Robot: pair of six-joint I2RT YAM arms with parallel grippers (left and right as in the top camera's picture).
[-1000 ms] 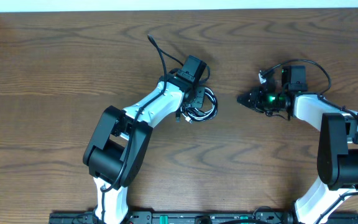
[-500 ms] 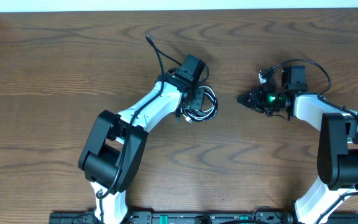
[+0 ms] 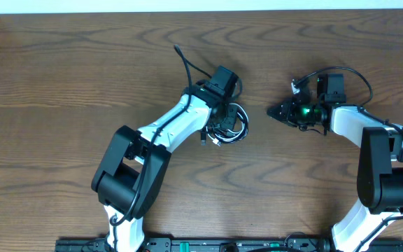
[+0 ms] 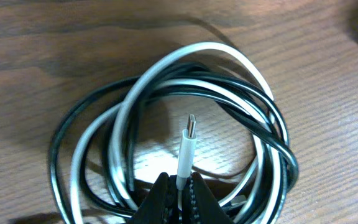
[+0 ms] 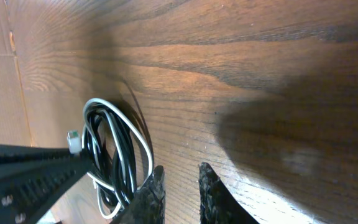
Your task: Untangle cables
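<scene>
Near the centre of the overhead view, the black cable (image 4: pixel 53 155) and white cable (image 4: pixel 229 53) lie coiled together on the bench (image 3: pixel 82 70), untangling barely begun: the left claw (image 4: pixel 179 186) pinches the white plug end, while the right claw (image 5: pixel 180 177) hangs narrowly parted and empty.

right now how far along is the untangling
Early. Done: the plug end of the white cable is picked out. In hand: the left gripper is shut on it behind the plug. Left: it and the black cable lie wound in one coil; the right gripper is empty, apart from them.
</scene>
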